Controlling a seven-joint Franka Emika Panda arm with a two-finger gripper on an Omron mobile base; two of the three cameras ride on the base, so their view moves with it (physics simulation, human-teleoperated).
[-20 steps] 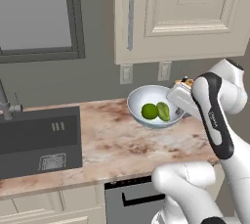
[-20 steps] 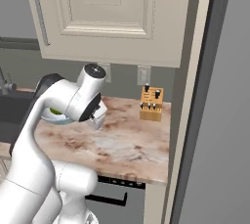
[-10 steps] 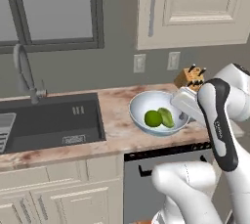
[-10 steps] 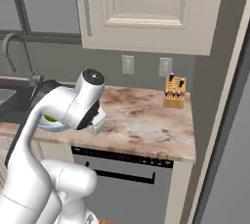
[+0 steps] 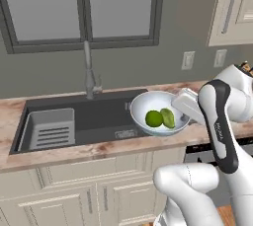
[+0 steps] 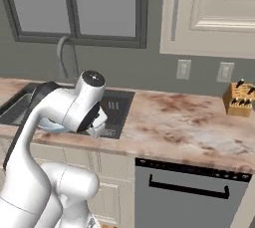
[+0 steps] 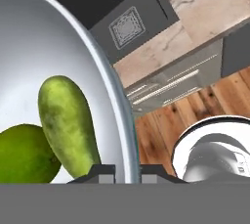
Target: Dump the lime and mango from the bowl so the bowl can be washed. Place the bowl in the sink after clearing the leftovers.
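Gripper (image 7: 128, 171) pinched on the bowl (image 5: 143, 106) rim, holding it roughly level over the sink's (image 5: 106, 116) right end, so lime (image 5: 153, 118) and mango (image 5: 168, 117) sit inside, undumped; tipping probably comes next.

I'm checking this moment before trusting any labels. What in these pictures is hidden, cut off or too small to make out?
- Bowl, right base view: mostly behind the arm; its fruit is hidden.
- Lime, hand view: cut off by the left and bottom edges.
- End effector, hand view: just the fingertips show, shut on the bowl's rim.
- Sink, left base view: its right end is covered by the bowl.
- Knife block, left base view: cut off by the right edge.
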